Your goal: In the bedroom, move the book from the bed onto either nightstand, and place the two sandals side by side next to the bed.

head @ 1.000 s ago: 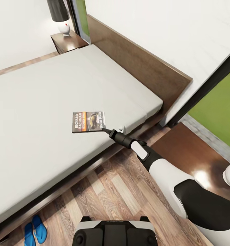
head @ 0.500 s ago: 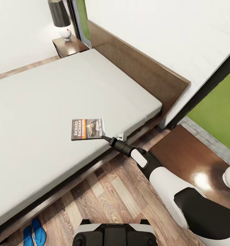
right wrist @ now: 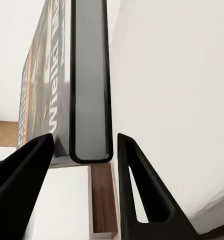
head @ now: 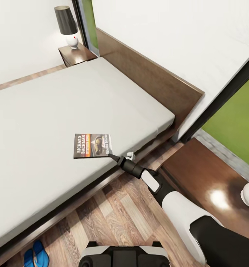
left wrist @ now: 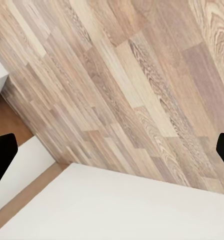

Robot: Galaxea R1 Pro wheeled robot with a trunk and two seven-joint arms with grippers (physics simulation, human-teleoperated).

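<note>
- Sandals (head: 35, 256): both lie on the floor by the bed frame, close together, now cut by the head view's lower edge; the whole view has shifted, so that is the camera moving, not them
- Left gripper (left wrist: 112, 150): fingers wide apart, empty, over bare floor
- Right gripper (head: 114, 156): fingers closed on the book (head: 93, 145) at its near edge; the wrist view shows one finger on each side of the cover
- Book: held flat just over the mattress, near the bed (head: 46, 111) edge; against the mattress corner it has come a little toward the robot, so the carry looks begun
- Near nightstand (head: 202, 174): glossy top to the robot's right, likely the easier drop spot
- Far nightstand (head: 80, 55): beyond the bed, with a lamp (head: 67, 24) on it
</note>
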